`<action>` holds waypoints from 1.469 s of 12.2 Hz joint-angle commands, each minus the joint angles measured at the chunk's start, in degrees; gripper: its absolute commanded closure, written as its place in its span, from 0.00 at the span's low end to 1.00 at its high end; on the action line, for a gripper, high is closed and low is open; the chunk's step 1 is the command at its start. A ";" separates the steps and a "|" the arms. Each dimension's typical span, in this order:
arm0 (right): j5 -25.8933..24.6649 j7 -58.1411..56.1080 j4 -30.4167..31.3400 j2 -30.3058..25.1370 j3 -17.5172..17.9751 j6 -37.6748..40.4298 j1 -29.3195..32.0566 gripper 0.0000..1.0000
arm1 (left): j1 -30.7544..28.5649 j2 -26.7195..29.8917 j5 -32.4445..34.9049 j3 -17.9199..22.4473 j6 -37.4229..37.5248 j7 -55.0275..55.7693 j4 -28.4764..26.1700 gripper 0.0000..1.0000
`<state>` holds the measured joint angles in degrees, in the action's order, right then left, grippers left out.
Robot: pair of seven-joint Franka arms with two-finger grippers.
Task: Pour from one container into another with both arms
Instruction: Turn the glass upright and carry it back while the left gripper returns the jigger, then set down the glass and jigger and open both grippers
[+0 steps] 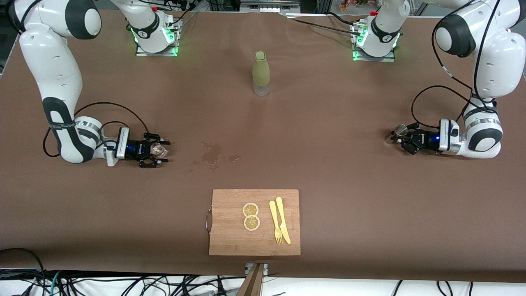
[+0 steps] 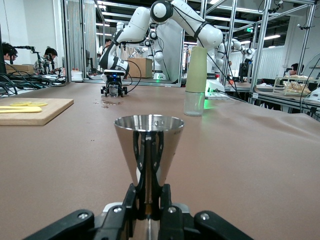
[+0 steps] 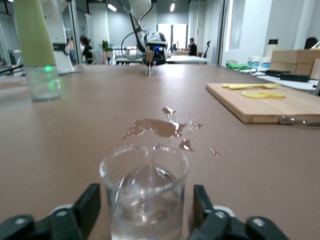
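i see even, bright overhead light. soft shadows sit under my arms. ceiling lamps glare in my wrist views; the jigger [image 2: 149,150] reflects sharply, and background people blur.

A small clear glass cup [image 3: 144,192], round and see-through, is shown upright on the counter [image 1: 328,135] at the right arm's end, with wet streaks inside. A silver hourglass-shaped jigger [image 2: 148,150] is seen upright at the left arm's end, its upper cone open upward.
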<state>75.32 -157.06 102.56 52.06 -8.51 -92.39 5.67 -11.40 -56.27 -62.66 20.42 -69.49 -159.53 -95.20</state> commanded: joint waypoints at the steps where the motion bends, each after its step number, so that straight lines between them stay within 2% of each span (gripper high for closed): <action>1: -4.46 -2.83 2.29 -3.70 -1.67 -2.08 1.36 0.00 | 0.68 -2.26 1.22 2.25 -0.03 -12.92 0.62 0.48; 2: -6.22 -0.90 3.52 -5.63 -2.38 -3.31 1.45 0.00 | 0.68 -2.26 1.48 2.26 0.05 -12.74 1.67 0.00; 5: -10.44 5.08 7.04 -11.87 -3.96 -8.93 1.71 0.00 | 0.68 -1.74 2.01 4.70 0.14 -6.80 4.57 0.00; 7: -13.86 10.17 9.40 -16.52 -4.58 -11.75 1.71 0.00 | 0.59 -0.95 8.14 5.60 0.14 3.64 10.09 0.00; 9: -17.03 17.19 12.22 -21.09 -4.58 -13.16 1.63 0.00 | 0.68 1.50 11.49 6.29 0.06 13.49 12.84 0.00; 13: -29.49 37.12 14.43 -30.85 -4.58 -14.92 1.54 0.01 | 2.08 10.98 21.50 6.04 0.14 42.12 15.03 0.00; 16: -42.49 54.87 13.99 -38.67 -4.58 -15.71 1.19 0.01 | 6.82 18.98 27.05 5.95 -0.03 62.25 15.22 0.00; 18: -46.30 66.30 13.90 -42.20 -4.58 -15.19 0.92 0.01 | 8.93 23.29 29.25 4.99 -0.99 75.61 15.22 0.00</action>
<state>32.49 -99.59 114.04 14.84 -13.25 -106.75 7.16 -4.34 -37.16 -36.73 26.16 -69.48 -93.81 -78.95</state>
